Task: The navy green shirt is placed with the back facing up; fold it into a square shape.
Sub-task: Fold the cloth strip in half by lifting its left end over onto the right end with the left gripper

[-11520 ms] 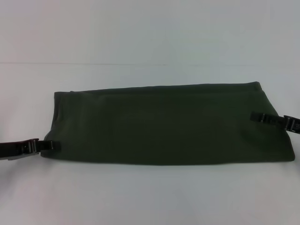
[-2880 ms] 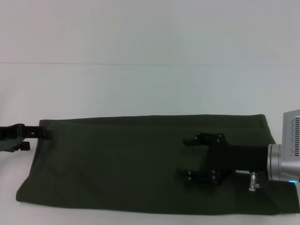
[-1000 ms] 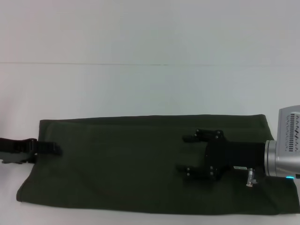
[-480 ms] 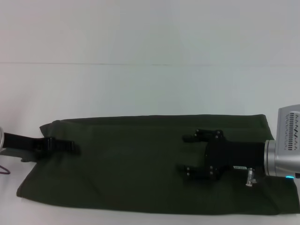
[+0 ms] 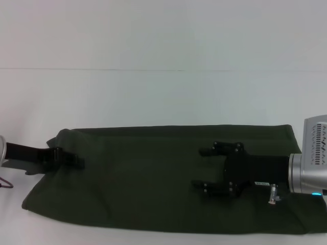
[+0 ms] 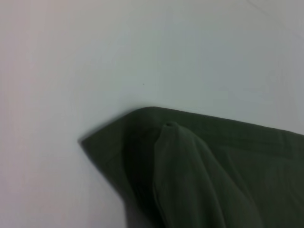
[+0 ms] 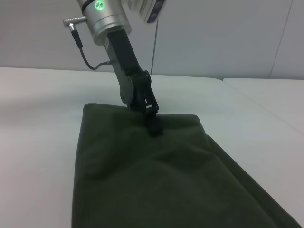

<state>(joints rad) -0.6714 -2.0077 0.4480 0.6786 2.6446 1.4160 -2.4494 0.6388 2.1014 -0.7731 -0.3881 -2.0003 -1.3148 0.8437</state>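
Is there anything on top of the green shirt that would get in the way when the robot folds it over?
Only the robot's own right gripper, open over the shirt's right half. Nothing else lies on it or on the table. The left gripper is closing on the shirt's left end.

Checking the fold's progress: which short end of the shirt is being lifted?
The left end. The left pincer is closing on the navy green shirt there, bunching the cloth upward. The right pincer hovers open over the flat right half.
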